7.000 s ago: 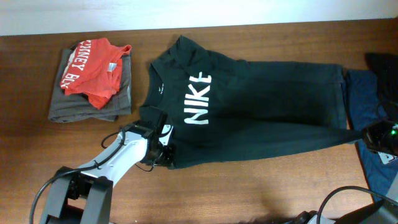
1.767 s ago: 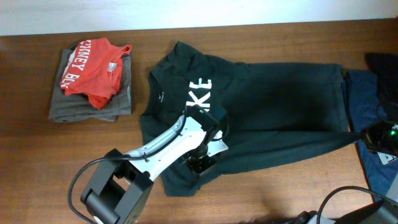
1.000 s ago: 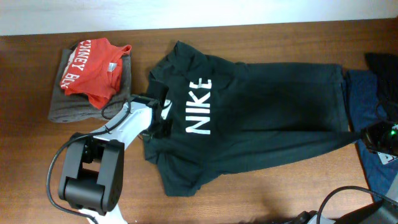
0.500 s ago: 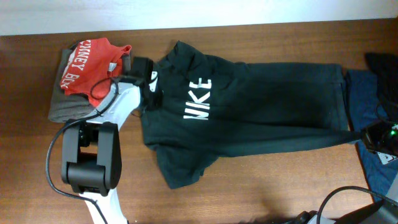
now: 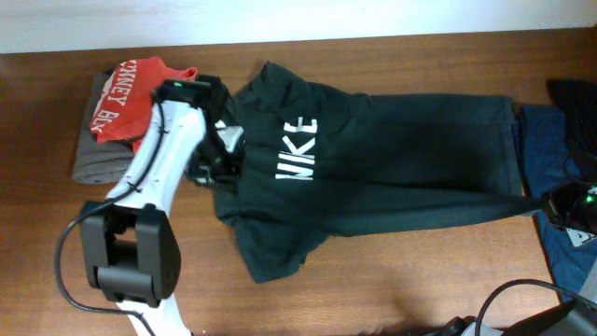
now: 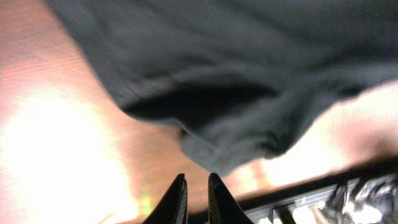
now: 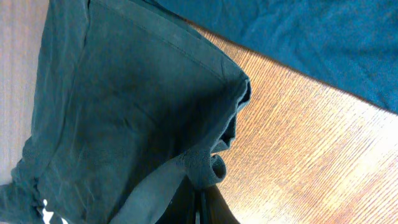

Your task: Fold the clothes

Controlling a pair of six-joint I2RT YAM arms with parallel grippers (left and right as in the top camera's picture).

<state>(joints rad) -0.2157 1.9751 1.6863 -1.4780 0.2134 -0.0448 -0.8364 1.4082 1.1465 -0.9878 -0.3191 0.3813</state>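
Note:
The clothes (image 5: 392,159), a very dark T-shirt with white NIKE lettering, lie spread across the table's middle, and a rumpled flap (image 5: 270,247) points toward the near edge. My left gripper (image 5: 216,161) hovers at the shirt's left edge. In the left wrist view its fingertips (image 6: 196,177) stand slightly apart over bare wood with nothing between them, and the shirt's edge (image 6: 249,134) lies just ahead. My right gripper (image 5: 558,205) is at the far right. It is shut on a bunched corner of the shirt (image 7: 205,165).
A red tee (image 5: 140,107) lies on a folded grey garment (image 5: 131,163) at the back left, close to my left arm. Blue garments (image 5: 546,140) lie at the right edge, also in the right wrist view (image 7: 311,37). The table's back edge meets a white wall.
My left arm swept from the shirt's lower left up to its left side, dragging the fabric, and its fingers have just parted and let go. The right arm has not moved.

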